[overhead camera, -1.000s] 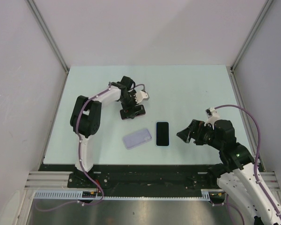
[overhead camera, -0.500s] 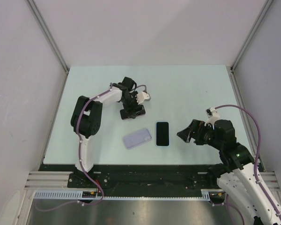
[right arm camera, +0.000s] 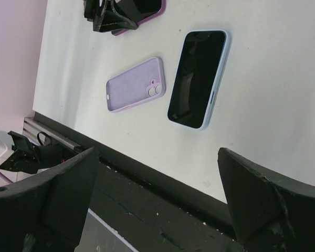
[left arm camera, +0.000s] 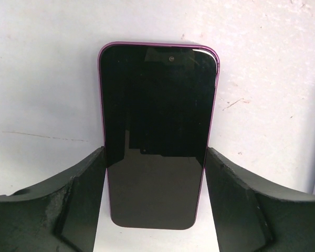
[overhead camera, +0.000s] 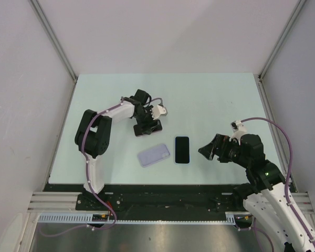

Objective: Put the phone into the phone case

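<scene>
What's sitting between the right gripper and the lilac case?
A blue-edged phone lies there, screen up, touching neither. The top view shows it directly between the right gripper and the lilac case.

glossy phone [left arm camera: 155,131], matt lilac case [right arm camera: 135,85], scuffed matt table [left arm camera: 42,79]

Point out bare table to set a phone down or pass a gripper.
Bare: the far half of the pale table, beyond the left gripper, and the right side beyond the right gripper. Crowded: the near middle, where the lavender phone case, the blue-edged black phone and the right gripper sit close, with the purple-edged phone just behind.
</scene>
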